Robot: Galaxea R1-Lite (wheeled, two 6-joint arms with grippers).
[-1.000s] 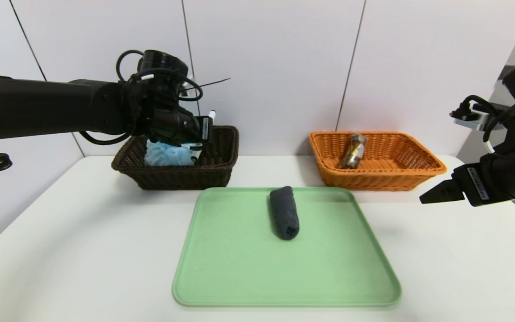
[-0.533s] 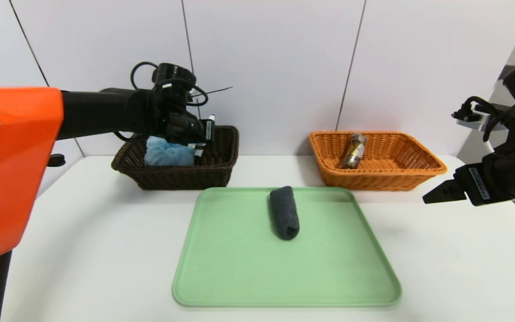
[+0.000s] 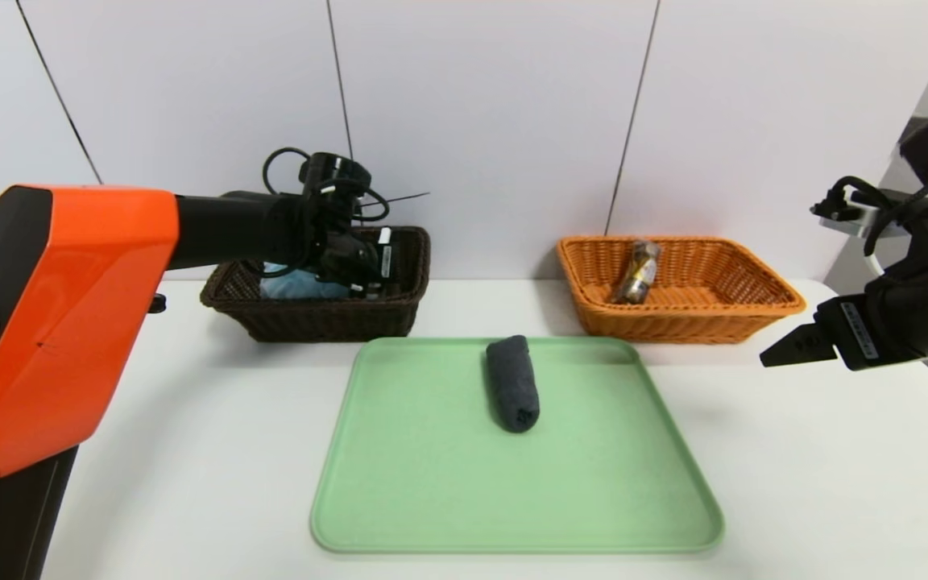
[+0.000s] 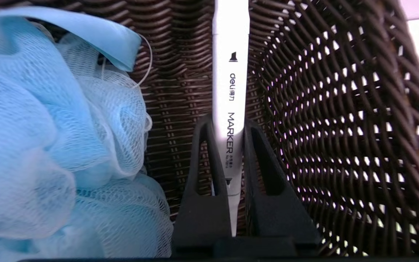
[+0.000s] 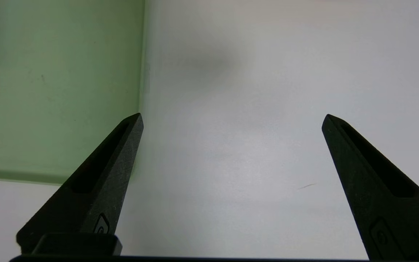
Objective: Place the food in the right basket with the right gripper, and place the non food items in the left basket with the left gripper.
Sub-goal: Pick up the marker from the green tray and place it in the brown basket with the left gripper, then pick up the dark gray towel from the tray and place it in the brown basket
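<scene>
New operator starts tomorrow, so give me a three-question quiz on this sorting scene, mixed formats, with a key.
1. True or false: the left hand is shut on a white marker inside the dark brown basket.
2. What lies on the green tray?
A. a blue mesh bath sponge
B. a dark rolled cloth
C. a wrapped snack
3. Fill in: the right hand hovers open over the white ____.

Key:
1. true
2. B: the dark rolled cloth
3. table
</scene>
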